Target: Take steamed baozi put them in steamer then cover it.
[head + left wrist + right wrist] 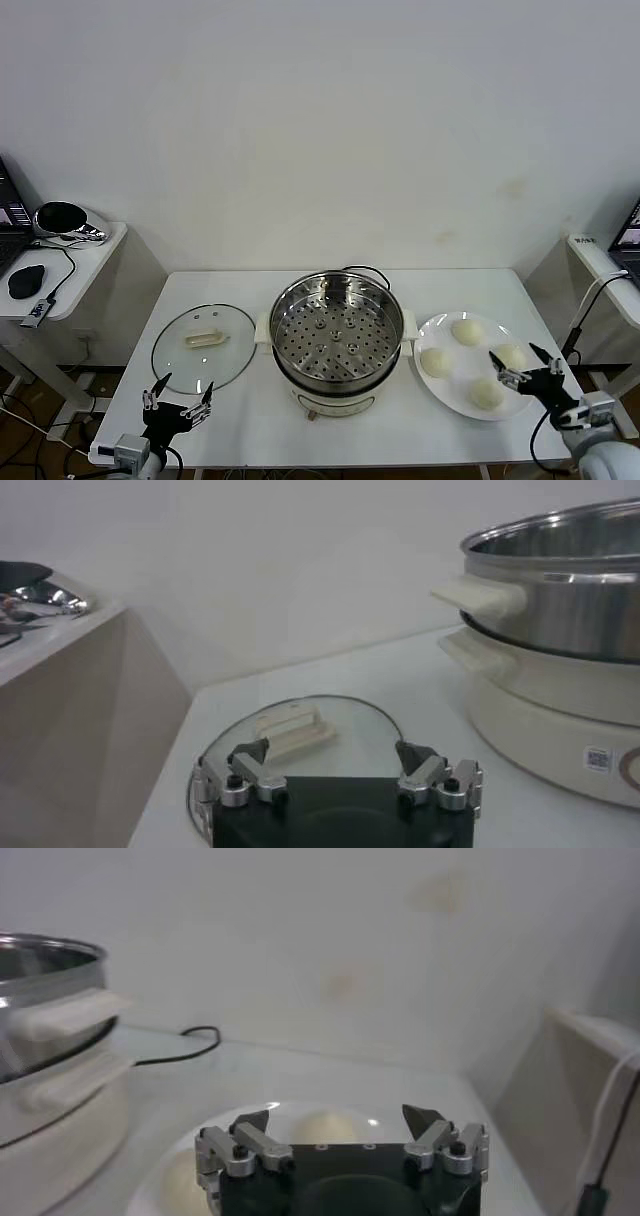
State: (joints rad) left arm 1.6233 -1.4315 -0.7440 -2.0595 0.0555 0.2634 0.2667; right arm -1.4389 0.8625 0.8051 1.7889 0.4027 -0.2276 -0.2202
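Four cream-white baozi lie on a white plate right of the steamer; one baozi is at the plate's far side, another at its near side. The shiny steamer stands open at the table's middle, its perforated tray bare. The glass cover with a cream bar handle lies flat on the table to its left. My right gripper is open over the plate's right near edge, above the baozi; one baozi shows between its fingers. My left gripper is open at the cover's near edge.
A black cable runs behind the steamer. A side table with a black mouse and a metal bowl stands to the left. Another side table with a white cable stands to the right. The table's front edge lies close to both grippers.
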